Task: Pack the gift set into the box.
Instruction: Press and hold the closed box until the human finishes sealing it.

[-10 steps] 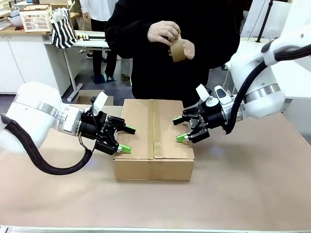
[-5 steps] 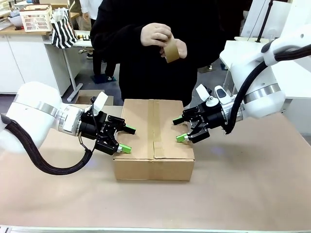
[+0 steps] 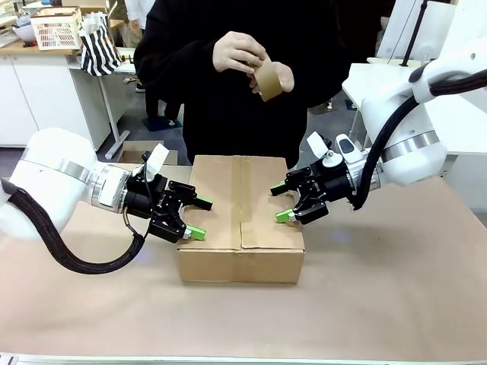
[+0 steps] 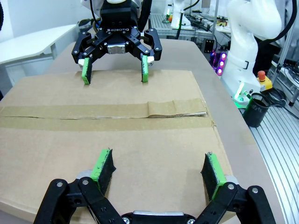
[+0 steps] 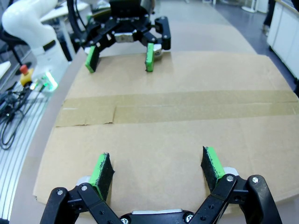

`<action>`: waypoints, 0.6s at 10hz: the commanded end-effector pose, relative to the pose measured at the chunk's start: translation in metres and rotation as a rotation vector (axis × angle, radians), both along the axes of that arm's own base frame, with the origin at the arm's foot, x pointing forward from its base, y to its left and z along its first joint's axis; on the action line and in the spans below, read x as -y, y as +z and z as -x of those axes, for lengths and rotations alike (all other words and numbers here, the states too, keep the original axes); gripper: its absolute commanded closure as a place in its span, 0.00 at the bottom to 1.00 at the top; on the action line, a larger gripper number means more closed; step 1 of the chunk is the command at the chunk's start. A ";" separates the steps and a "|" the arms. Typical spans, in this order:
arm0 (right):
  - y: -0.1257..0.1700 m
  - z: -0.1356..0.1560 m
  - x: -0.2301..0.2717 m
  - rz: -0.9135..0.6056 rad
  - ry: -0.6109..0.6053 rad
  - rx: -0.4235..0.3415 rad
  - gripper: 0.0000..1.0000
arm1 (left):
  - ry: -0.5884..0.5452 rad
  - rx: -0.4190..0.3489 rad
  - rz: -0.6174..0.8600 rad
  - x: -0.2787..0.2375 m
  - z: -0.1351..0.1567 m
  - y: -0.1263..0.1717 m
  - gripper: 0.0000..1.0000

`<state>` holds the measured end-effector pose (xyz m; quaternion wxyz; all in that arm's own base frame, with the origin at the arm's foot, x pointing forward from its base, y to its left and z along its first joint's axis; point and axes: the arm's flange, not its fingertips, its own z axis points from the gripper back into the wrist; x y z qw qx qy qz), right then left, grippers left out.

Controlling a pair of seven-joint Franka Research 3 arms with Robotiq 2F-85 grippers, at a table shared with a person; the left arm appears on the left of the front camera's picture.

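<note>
The brown cardboard box [image 3: 240,220] lies shut in the middle of the table, with brown tape along its top seam [image 4: 103,116]. My left gripper [image 3: 201,218] is open at the box's left edge, its green pads just over the top [image 4: 159,168]. At the right edge my right gripper [image 3: 278,204] is open too, facing it [image 5: 156,170]. Each wrist view shows the opposite gripper across the lid: the right one [image 4: 114,70], the left one [image 5: 119,58]. A person at the far side holds a roll of brown tape [image 3: 268,78] in both hands. The gift set is hidden.
Brown table surface [image 3: 380,289] spreads around the box. A small brown carton [image 3: 141,152] sits behind the table's far left edge. A striped bag [image 3: 99,46] and a white basket [image 3: 57,30] stand far back. Beside the table are a white arm base [image 4: 247,46] and a black cup [image 4: 256,109].
The person's hands and the tape roll have shifted left and slightly up. Both arms and the box have stayed still.
</note>
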<state>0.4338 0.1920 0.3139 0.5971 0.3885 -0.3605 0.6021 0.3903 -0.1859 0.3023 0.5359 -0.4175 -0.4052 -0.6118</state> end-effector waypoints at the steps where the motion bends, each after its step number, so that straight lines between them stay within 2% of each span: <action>1: -0.002 0.001 0.000 0.004 -0.001 0.000 0.00 | -0.002 0.016 -0.005 0.000 0.001 0.000 0.00; 6: -0.002 0.001 0.000 0.004 -0.001 0.000 0.00 | -0.002 0.016 -0.005 0.000 0.001 0.000 0.00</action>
